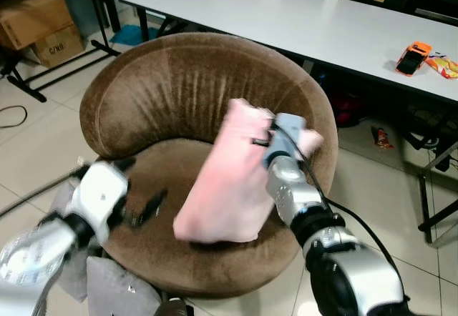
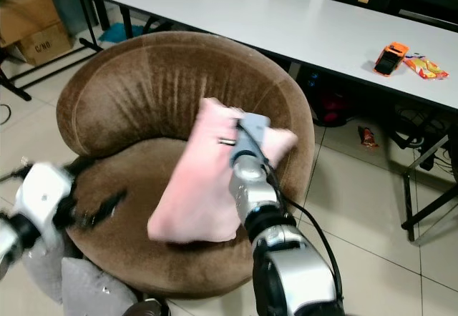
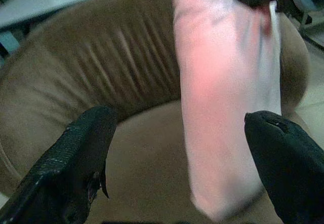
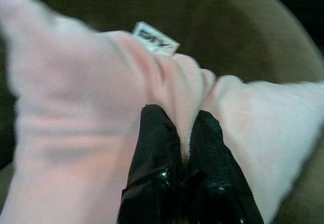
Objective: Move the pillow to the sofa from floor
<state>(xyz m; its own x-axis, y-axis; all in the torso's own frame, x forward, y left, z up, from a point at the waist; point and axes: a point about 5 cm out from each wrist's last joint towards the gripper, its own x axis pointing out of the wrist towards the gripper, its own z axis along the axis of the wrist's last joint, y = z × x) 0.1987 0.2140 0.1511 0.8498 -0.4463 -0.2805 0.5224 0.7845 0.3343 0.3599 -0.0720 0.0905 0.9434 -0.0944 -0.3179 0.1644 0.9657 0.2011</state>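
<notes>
Right gripper (image 4: 185,133) pinches a fold of the soft pink fabric pillow (image 1: 229,180) near its upper edge (a small white label (image 4: 155,38) sits just above the fingers), holding it tilted over the seat of the round brown velvet tub sofa (image 1: 164,87), its lower corner touching the cushion. Left gripper (image 3: 177,158) hovers low over the seat beside the pillow with its two black fingers spread wide and nothing between them. Behind the sofa stands a long white table (image 1: 286,16) with an orange device (image 1: 413,56) on it.
</notes>
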